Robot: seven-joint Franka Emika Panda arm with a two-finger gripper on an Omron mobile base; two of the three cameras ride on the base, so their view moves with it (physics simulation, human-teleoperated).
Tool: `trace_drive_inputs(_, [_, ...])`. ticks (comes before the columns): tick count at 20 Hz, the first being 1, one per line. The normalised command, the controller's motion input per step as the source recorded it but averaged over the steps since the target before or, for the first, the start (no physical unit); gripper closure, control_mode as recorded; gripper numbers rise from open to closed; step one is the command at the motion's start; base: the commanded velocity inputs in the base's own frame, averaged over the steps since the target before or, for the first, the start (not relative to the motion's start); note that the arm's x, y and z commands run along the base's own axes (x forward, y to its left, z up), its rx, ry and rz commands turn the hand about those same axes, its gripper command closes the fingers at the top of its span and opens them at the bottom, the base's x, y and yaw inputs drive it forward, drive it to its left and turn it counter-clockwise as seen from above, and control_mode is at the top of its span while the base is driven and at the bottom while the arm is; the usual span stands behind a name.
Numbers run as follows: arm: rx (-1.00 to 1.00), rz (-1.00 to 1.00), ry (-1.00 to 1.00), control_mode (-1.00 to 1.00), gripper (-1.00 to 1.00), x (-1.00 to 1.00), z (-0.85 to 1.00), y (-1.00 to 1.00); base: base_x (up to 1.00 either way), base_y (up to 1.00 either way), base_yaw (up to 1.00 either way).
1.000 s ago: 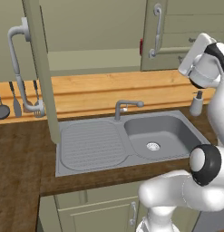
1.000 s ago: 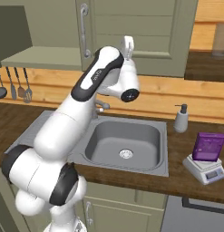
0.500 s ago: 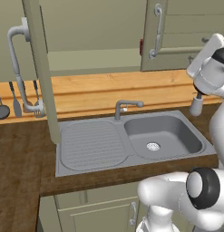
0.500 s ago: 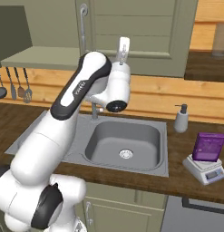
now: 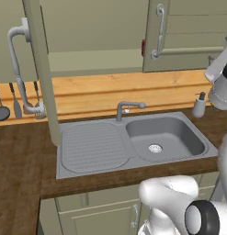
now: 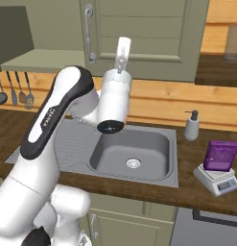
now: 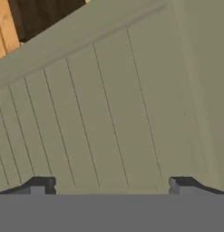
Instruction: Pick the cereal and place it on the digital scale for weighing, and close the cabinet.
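A grey sink [image 5: 133, 147] with a ribbed drainboard on its left and a basin on its right is set into a dark wooden counter [image 5: 18, 160]. A curved tap [image 5: 128, 108] is mounted behind the basin. A soap dispenser [image 5: 199, 105] stands at the sink's right rear corner. Utensils [image 5: 14, 103] are hung at the left wall. The cabinet [image 5: 179, 36] is seen above with its left door [image 5: 41, 69] swung open edge-on and its right door shut; a small red can [image 5: 143, 47] is glimpsed inside

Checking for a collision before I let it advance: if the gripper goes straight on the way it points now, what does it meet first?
Most likely the panelled door of the cabinet, which lies straight ahead of the open gripper; how far off is unclear.
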Motion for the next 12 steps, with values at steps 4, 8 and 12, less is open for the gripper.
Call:
trace_drive_inputs(4, [0.00, 0.00, -0.48, -1.00, -1.00, -1.00, -0.38, 0.08, 0.00, 0.00, 0.00])
trace_drive_inputs(8, [0.00, 0.00, -0.52, -1.00, -1.00, -1.00, -0.22, 0.06, 0.00, 0.00, 0.00])
trace_drive_inputs(12, [0.01, -0.02, -0.63, -1.00, -1.00, -1.00, -0.79, 0.71, 0.00, 0.00, 0.00])
